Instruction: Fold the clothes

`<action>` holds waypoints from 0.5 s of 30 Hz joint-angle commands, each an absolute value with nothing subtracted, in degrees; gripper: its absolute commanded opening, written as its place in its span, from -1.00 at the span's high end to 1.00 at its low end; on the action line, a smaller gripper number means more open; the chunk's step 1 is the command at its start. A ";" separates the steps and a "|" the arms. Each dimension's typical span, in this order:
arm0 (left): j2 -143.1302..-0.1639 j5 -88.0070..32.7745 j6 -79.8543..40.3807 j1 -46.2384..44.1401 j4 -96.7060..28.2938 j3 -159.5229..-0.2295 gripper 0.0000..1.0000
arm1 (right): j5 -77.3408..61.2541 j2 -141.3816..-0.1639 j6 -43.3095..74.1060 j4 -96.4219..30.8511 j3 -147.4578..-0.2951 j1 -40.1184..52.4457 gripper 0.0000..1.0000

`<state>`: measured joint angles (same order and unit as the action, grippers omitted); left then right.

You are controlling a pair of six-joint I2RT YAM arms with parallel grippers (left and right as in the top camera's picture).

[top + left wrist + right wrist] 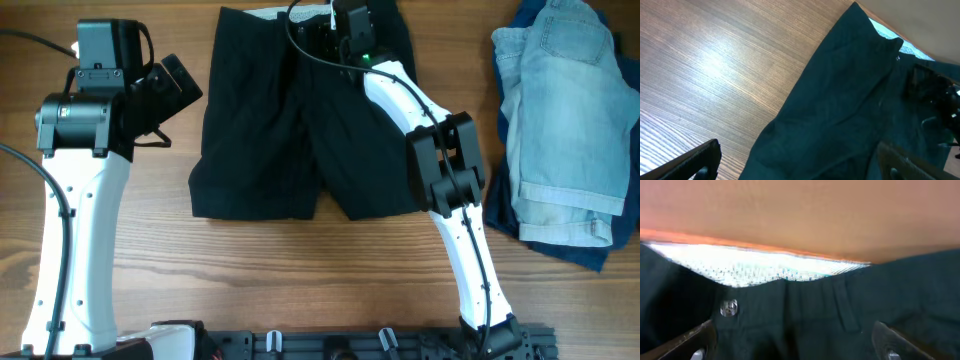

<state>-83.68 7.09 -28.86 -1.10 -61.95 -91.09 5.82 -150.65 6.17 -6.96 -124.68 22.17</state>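
**Black shorts** (290,130) lie spread flat at mid-bench (300,290), with the waistband at the far edge (pale lining showing). The right claw (792,330) is at the waistband, fingers apart. The left claw (797,147), likewise apart, hangs beside the shorts' left edge. Denim shorts (560,100) rest on a navy garment (565,250) at the right.

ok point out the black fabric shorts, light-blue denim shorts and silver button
black fabric shorts (255,130), overhead view, a leg
light-blue denim shorts (560,110), overhead view, middle
silver button (729,308), right wrist view, its face
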 commanded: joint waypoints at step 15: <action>-84.16 7.55 -25.67 -0.84 -64.36 -91.72 -0.99 | 2.68 -117.16 21.28 -83.94 -117.58 19.75 -0.92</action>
<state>-83.70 7.22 -27.49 -1.10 -64.01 -91.09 3.29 -114.54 16.91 -80.47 -123.92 21.06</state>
